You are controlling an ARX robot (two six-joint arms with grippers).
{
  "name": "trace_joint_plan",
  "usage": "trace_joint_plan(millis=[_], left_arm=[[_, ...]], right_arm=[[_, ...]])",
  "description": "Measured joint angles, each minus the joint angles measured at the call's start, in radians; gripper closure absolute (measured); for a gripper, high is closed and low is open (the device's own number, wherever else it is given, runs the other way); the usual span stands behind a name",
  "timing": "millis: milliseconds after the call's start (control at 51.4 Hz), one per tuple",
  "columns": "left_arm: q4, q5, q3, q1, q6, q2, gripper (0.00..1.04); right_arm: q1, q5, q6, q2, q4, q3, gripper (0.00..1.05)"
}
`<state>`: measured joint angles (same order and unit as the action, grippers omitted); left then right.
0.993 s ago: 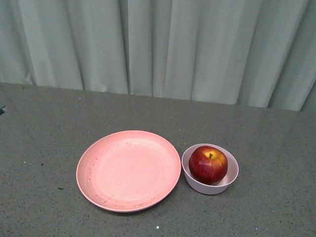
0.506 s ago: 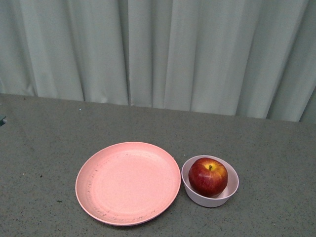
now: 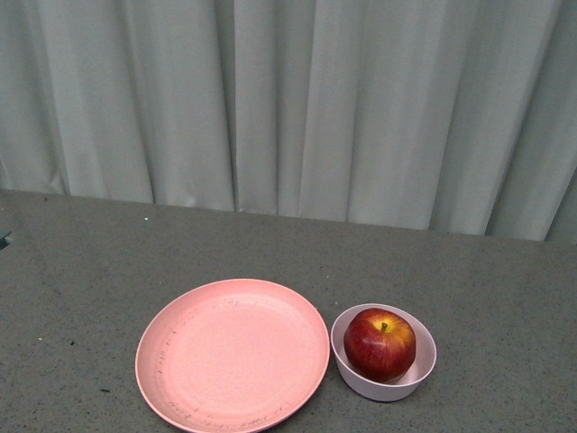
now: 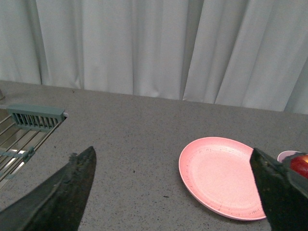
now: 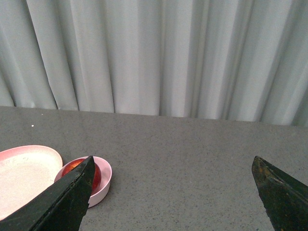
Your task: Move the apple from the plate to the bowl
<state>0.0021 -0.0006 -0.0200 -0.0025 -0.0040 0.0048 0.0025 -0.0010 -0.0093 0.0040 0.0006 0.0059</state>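
— Anything shifted since a second ago?

— The left hand has opened, and the framing has shifted: plate point(image 3: 233, 357) and bowl point(image 3: 384, 354) sit lower in the front view than they did, and more curtain point(image 3: 288, 99) shows above the far edge of the surface point(image 3: 451, 271). Relative to each other, plate, bowl and apple are placed as before.

— Where is the apple?

— Apple point(image 3: 380, 344) sits inside the pale-pink bowl, stem up, yellowish patch around the stem. Bowl stands near the front edge of the grey speckled surface, just beside the salmon-pink plate on its right; whether the rims touch I cannot tell. Plate carries nothing but faint dark specks along its rim.

— And the hands?

— Neither shows in the front view. Left hand point(image 4: 173, 192) has its two dark fingers spread wide apart with nothing between them, above the surface, with the plate point(image 4: 221, 175) seen between them. Right hand point(image 5: 173, 192) is likewise spread and holds nothing; the bowl point(image 5: 101, 180) and apple point(image 5: 84, 173) appear beside one finger.

— Any writing or labels?

— None readable. A grey wire rack point(image 4: 24, 130) shows at the surface's left edge in the left wrist view.
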Motion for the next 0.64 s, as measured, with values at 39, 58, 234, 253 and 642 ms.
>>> trace_joint_plan(millis=[39, 58, 234, 253, 642], left_arm=[[0.000, 0.000, 0.000, 0.000, 0.000, 0.000, 0.05], [0.000, 0.000, 0.000, 0.000, 0.000, 0.000, 0.07], [0.000, 0.000, 0.000, 0.000, 0.000, 0.000, 0.07], [0.000, 0.000, 0.000, 0.000, 0.000, 0.000, 0.07], [0.000, 0.000, 0.000, 0.000, 0.000, 0.000, 0.07]], right_arm=[[0.000, 0.000, 0.000, 0.000, 0.000, 0.000, 0.09], [0.000, 0.000, 0.000, 0.000, 0.000, 0.000, 0.09], [0.000, 0.000, 0.000, 0.000, 0.000, 0.000, 0.09], [0.000, 0.000, 0.000, 0.000, 0.000, 0.000, 0.09], [0.000, 0.000, 0.000, 0.000, 0.000, 0.000, 0.09]])
